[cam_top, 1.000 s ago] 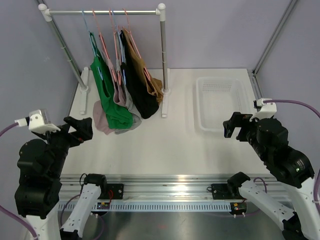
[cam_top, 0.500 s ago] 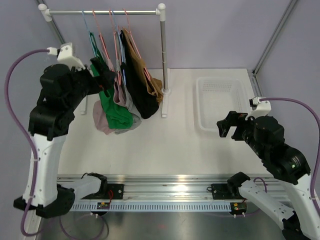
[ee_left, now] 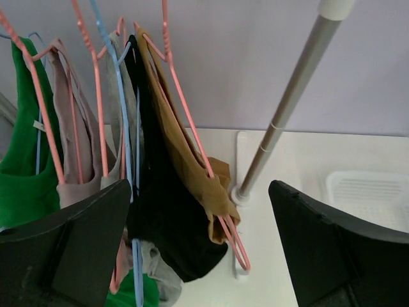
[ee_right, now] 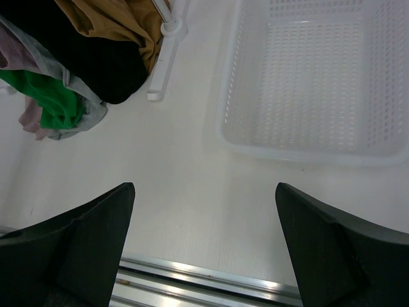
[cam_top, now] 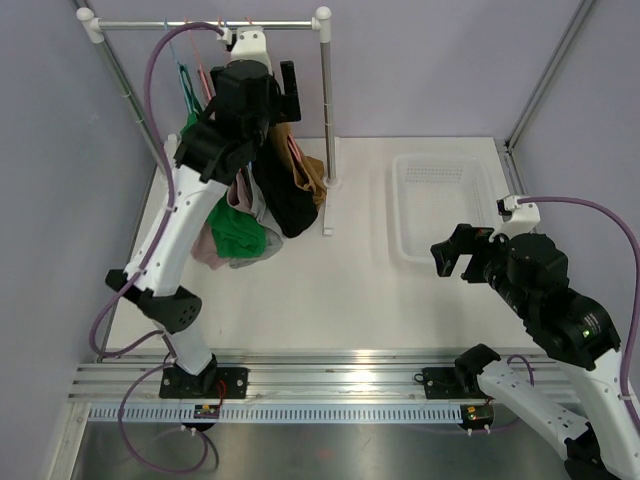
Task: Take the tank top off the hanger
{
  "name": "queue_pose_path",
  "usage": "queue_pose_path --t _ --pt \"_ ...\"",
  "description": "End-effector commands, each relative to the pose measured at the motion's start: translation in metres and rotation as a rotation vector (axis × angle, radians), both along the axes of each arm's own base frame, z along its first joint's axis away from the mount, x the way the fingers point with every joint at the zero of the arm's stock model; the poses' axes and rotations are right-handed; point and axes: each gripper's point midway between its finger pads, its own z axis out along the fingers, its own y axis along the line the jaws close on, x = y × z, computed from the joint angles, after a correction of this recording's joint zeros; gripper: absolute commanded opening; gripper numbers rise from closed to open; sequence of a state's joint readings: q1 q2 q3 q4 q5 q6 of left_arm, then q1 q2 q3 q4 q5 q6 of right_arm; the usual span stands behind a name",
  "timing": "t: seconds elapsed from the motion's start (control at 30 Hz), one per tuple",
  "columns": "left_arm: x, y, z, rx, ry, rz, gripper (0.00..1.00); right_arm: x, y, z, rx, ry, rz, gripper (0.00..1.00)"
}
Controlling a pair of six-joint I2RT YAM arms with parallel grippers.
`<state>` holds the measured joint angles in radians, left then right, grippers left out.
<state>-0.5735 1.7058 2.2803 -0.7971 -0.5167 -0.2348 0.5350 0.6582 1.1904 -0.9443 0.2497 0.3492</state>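
Observation:
Several tank tops hang on pink and blue hangers from the rail (cam_top: pixel 140 24): green (cam_top: pixel 228 228), mauve (cam_top: pixel 200 245), grey (cam_top: pixel 258 208), black (cam_top: pixel 286 208) and brown (cam_top: pixel 306 172). My left gripper (cam_top: pixel 270 100) is raised high beside the hangers, open and empty. In the left wrist view the left gripper (ee_left: pixel 201 256) frames the black top (ee_left: pixel 160 211) and the brown top (ee_left: pixel 185 153) on its pink hanger (ee_left: pixel 220 211), without touching them. My right gripper (cam_top: pixel 455 255) is open and empty, low over the table near the basket; it also shows in the right wrist view (ee_right: pixel 204 256).
The rack's right post (cam_top: pixel 326 110) stands just right of the clothes, also in the left wrist view (ee_left: pixel 281 121). A white perforated basket (cam_top: pixel 400 215) sits at the right, with its rim in the right wrist view (ee_right: pixel 307 150). Metal rails (cam_top: pixel 330 385) run along the near edge.
My left arm has swung up from low at the table's left to the top of the rack by the hangers. My right gripper has shifted slightly left.

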Motion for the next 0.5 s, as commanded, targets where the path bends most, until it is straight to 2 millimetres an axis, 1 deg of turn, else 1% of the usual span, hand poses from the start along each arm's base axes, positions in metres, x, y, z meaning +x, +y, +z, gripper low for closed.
queue_pose_path --t 0.0,0.03,0.07,0.1,0.13,0.17,0.2,0.27,0.3,0.33,0.37,0.4,0.43,0.47 --pt "0.026 0.008 0.021 0.038 -0.098 0.107 0.91 0.000 0.009 0.013 0.050 -0.042 0.037 1.00" --pt "0.037 0.002 0.013 0.053 -0.093 0.109 0.90 0.000 0.010 0.013 0.051 -0.041 0.041 1.00" --pt "0.045 0.002 0.011 0.068 -0.098 0.133 0.89 0.000 0.011 0.012 0.052 -0.038 0.048 0.99" --pt "0.050 0.003 0.008 0.074 -0.097 0.150 0.85 0.000 0.012 0.012 0.052 -0.036 0.052 0.99" --pt "0.059 0.000 0.000 0.086 -0.089 0.156 0.82 0.000 0.012 0.011 0.054 -0.036 0.053 1.00" --pt "0.062 0.002 -0.002 0.088 -0.088 0.176 0.81 -0.001 0.014 0.011 0.059 -0.036 0.063 1.00" --pt "0.066 0.006 -0.005 0.091 -0.085 0.191 0.78 -0.001 0.015 0.010 0.059 -0.034 0.066 0.99" --pt "0.075 0.004 -0.014 0.096 -0.075 0.190 0.75 0.000 0.018 0.010 0.063 -0.033 0.076 0.99" --pt "0.081 0.008 -0.018 0.097 -0.068 0.195 0.72 0.001 0.019 0.009 0.062 -0.027 0.078 0.99" --pt "0.084 0.009 -0.022 0.096 -0.060 0.194 0.64 0.001 0.020 0.009 0.061 -0.027 0.083 0.99" --pt "0.089 0.009 -0.030 0.099 -0.045 0.196 0.61 0.001 0.022 0.009 0.064 -0.026 0.090 0.99" --pt "0.093 0.015 -0.033 0.099 -0.037 0.207 0.57 0.001 0.023 0.009 0.066 -0.024 0.096 0.99" --pt "0.094 0.016 -0.036 0.095 -0.031 0.206 0.54 0.002 0.024 0.009 0.067 -0.022 0.097 0.99" --pt "0.095 0.015 -0.038 0.089 -0.024 0.202 0.48 0.002 0.024 0.010 0.068 -0.024 0.102 0.99"
